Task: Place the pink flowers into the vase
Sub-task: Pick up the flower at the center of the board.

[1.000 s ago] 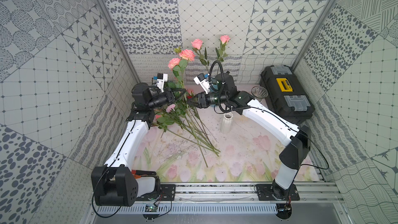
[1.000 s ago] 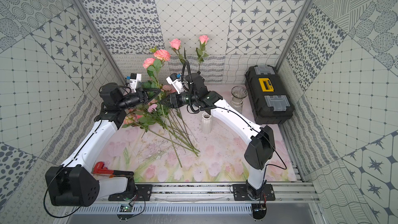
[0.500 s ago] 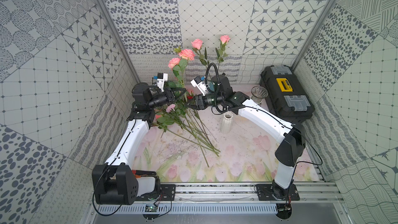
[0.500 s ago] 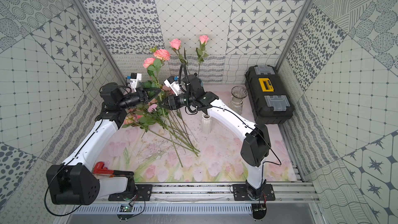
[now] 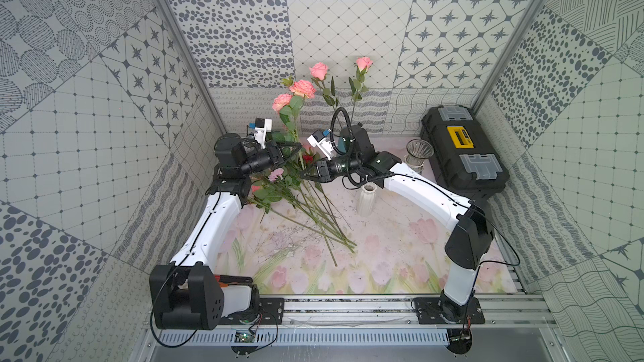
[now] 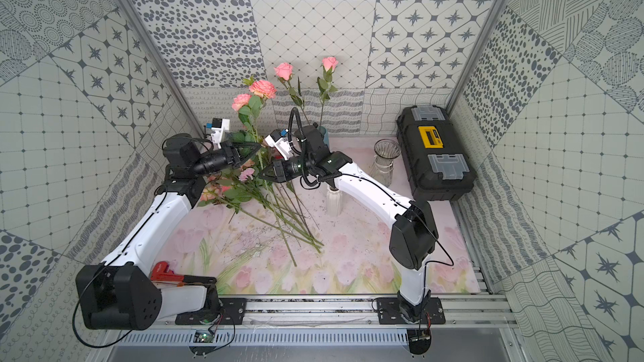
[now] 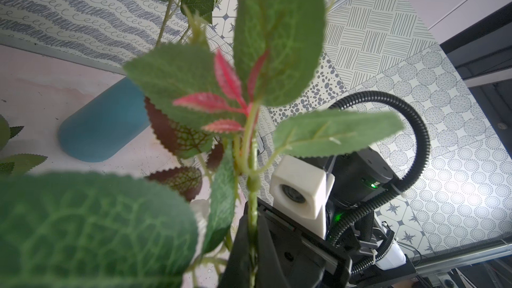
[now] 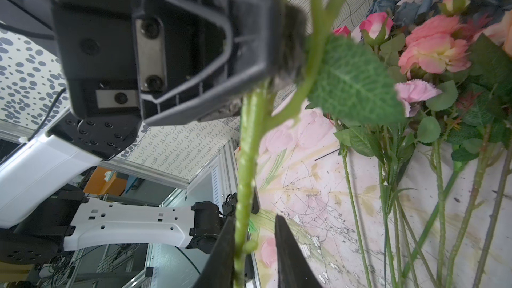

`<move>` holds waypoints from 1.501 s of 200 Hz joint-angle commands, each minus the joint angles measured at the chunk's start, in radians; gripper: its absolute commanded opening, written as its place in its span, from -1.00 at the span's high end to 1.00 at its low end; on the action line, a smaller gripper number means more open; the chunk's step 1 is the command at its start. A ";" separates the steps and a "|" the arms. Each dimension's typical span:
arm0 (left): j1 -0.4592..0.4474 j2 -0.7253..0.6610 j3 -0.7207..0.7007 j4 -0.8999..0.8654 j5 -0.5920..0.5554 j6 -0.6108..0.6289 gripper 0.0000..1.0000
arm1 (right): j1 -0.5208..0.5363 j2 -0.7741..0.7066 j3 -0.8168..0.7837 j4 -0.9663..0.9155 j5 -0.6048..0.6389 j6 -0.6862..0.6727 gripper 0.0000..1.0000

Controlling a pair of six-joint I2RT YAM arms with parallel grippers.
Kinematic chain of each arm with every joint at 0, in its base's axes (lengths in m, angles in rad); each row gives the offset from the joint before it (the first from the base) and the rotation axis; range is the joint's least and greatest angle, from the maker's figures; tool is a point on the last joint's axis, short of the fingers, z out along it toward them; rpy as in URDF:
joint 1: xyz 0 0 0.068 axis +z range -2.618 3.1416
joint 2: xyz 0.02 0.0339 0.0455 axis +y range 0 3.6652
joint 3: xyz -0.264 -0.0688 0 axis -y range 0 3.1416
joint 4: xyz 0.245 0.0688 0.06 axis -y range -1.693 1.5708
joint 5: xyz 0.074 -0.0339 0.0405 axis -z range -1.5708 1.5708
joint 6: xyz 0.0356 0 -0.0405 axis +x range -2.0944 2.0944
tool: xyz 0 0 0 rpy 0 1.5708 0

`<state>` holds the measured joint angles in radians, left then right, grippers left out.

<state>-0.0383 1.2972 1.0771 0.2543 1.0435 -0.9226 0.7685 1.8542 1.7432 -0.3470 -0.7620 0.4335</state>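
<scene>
My left gripper is shut on the green stem of a pink flower, holding it upright with two blooms at the top. My right gripper stands open just below on the same stem. The stem rests against one finger, and the other finger is a small gap away. More pink flowers lie heaped on the mat. The blue vase stands at the back with two pink roses in it, mostly hidden behind my right arm.
A white ribbed vase stands under my right forearm and a glass vase beside a black toolbox at the back right. A red carnation sits between the grippers. A red tool lies by the left arm's base.
My right gripper has moved down a little along the stem held by the left gripper, and its jaws have narrowed round it. The left arm has stayed still.
</scene>
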 commanded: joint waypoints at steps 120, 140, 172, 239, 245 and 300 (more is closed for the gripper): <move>0.005 -0.006 0.008 0.058 0.040 0.009 0.80 | 0.005 -0.039 -0.036 0.049 0.007 0.002 1.00; 0.005 -0.006 0.010 0.043 0.036 0.020 0.26 | 0.006 -0.042 -0.037 0.044 0.022 -0.002 1.00; 0.005 -0.015 0.018 -0.015 0.012 0.061 -0.30 | 0.005 -0.058 -0.048 0.039 0.071 -0.011 1.00; 0.002 -0.093 0.261 -0.801 -0.556 0.467 -0.40 | 0.007 -0.098 -0.057 -0.013 0.227 -0.073 1.00; 0.002 -0.091 0.280 -0.860 -0.606 0.478 -0.40 | 0.008 -0.099 -0.056 -0.020 0.237 -0.083 1.00; 0.015 -0.135 0.143 -0.923 -0.840 0.531 -0.40 | 0.038 -0.139 -0.089 -0.017 0.404 -0.158 1.00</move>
<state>-0.0376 1.1812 1.2957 -0.4335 0.5076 -0.5449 0.7918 1.7695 1.6821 -0.4091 -0.4606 0.3248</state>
